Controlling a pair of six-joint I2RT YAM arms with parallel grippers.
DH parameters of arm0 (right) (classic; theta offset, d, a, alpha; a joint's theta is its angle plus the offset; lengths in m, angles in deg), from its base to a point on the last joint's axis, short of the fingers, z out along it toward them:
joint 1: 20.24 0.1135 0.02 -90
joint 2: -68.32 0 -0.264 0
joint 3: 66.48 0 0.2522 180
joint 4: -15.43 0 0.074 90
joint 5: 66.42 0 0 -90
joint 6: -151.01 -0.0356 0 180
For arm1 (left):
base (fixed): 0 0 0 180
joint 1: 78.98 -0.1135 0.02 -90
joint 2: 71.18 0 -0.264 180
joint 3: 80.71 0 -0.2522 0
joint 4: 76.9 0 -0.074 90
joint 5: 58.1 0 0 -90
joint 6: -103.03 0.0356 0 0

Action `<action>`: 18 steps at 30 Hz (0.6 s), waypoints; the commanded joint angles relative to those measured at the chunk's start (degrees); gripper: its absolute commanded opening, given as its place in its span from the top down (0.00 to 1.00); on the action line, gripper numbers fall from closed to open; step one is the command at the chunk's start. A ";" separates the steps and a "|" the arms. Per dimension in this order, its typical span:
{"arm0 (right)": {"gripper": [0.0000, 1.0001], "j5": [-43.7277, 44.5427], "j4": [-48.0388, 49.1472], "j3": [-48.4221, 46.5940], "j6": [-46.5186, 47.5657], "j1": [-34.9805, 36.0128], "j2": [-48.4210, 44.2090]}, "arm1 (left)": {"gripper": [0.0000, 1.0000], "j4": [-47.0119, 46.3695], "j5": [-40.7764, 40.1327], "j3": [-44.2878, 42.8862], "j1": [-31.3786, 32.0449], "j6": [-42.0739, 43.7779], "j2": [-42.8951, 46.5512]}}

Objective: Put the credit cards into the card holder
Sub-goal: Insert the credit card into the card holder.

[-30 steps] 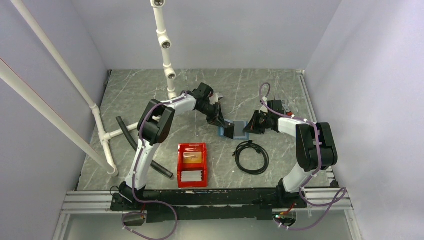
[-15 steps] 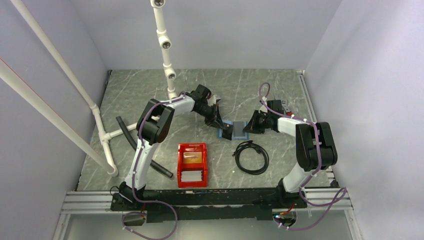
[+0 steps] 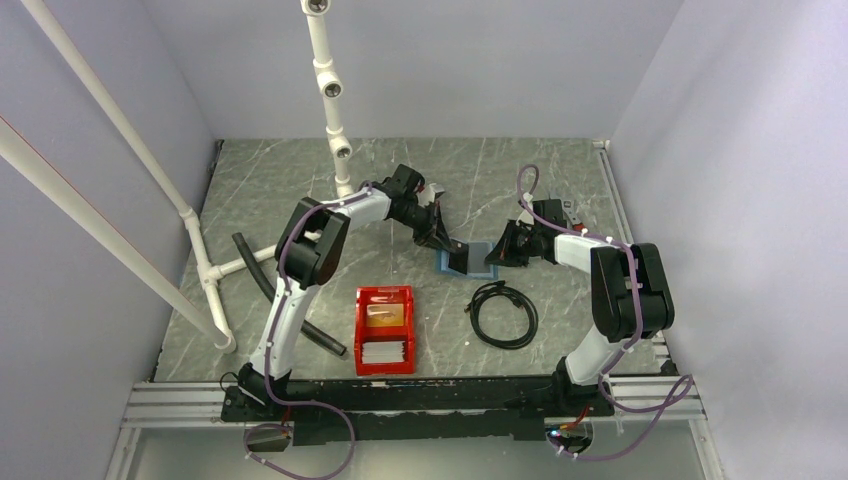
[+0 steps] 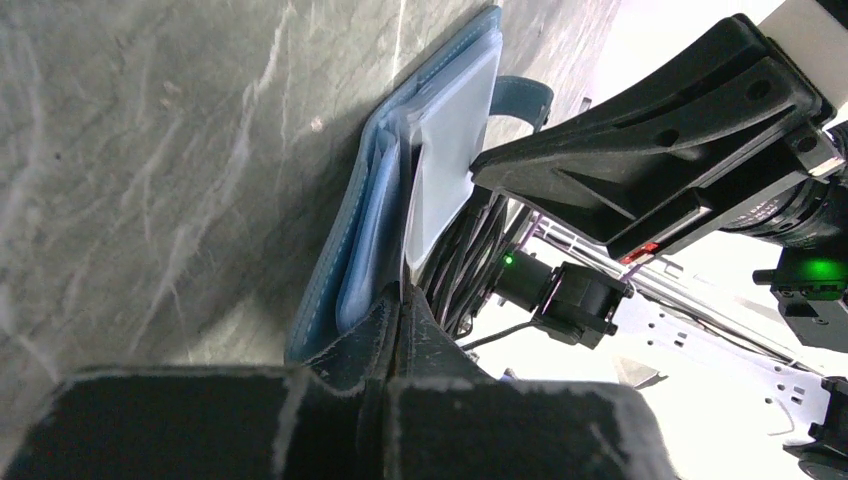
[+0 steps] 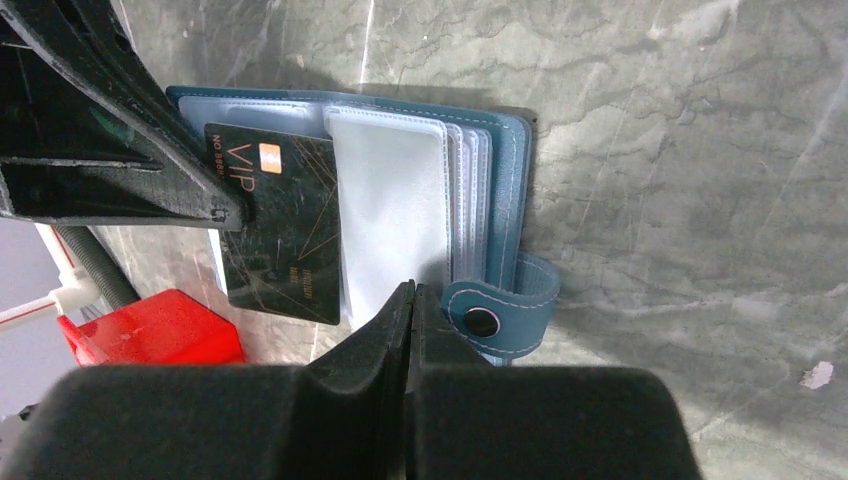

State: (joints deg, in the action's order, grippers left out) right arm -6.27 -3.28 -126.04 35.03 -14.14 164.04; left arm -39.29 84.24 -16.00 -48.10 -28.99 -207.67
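Black card (image 5: 278, 230) moved over card holder (image 5: 510, 190), cards (image 3: 385, 352) in red bin (image 3: 360, 330)

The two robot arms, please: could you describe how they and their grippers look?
Both the left arm and the right arm have white tubular links, bulky black joint housings and thin purple cables looped alongside. The left gripper and the right gripper have matt black wedge-shaped fingers, scuffed pale along their edges.
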 commanded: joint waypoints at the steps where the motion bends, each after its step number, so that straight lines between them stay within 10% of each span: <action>1: 1.00 3.17 -1.30 -0.61 1.81 0.48 1.68 | 1.00 -2.00 1.06 -2.13 0.15 -1.26 -1.24; 18: 1.00 3.23 -1.33 -0.80 1.76 0.57 2.03 | 1.00 -3.55 1.11 0.65 0.06 -2.71 0.89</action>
State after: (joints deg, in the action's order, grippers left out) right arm -6.31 -3.23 -126.26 35.05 -13.98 164.33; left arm -42.70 85.01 -16.29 -48.10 -31.70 -208.76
